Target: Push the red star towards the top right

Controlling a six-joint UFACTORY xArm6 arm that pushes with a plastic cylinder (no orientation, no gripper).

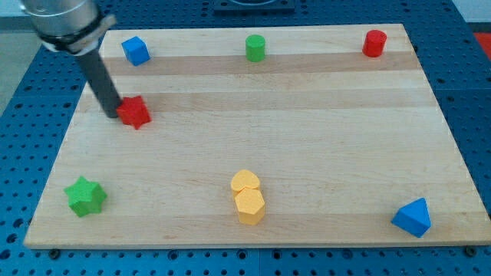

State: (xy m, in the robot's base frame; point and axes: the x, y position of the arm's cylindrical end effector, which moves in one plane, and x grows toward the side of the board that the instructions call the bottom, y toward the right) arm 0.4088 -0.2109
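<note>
Eight small blocks sit on the pale wooden board (253, 138), which lies on a blue perforated table (23, 138); the red star (135, 112) rests toward the view's left, at about ten o'clock from the board's middle, flat on the wood. My tip (116, 113) stands at the star's nine o'clock side, touching or all but touching its edge; the dark rod slants up from there toward eleven o'clock to the grey arm body at the view's top left corner. The rod ends bare: it has no jaws, holds nothing, and simply stands against the star.

A blue cube (136, 50) lies near the board's top edge, at twelve o'clock from the star and apart from it; a green cylinder (255, 47) stands at twelve o'clock from the board's middle, close to the top edge; a red cylinder (374, 43) stands at the top right, about two o'clock from the middle. A green star (85, 196) lies at the lower left, at about seven o'clock from the red star and well apart from it. Two yellow blocks touch each other at six o'clock from the middle: a yellow heart-like block (245, 182) above, a yellow hexagon (250, 206) just below. A blue triangular block (413, 217) lies at the lower right corner, about four o'clock from the middle.
</note>
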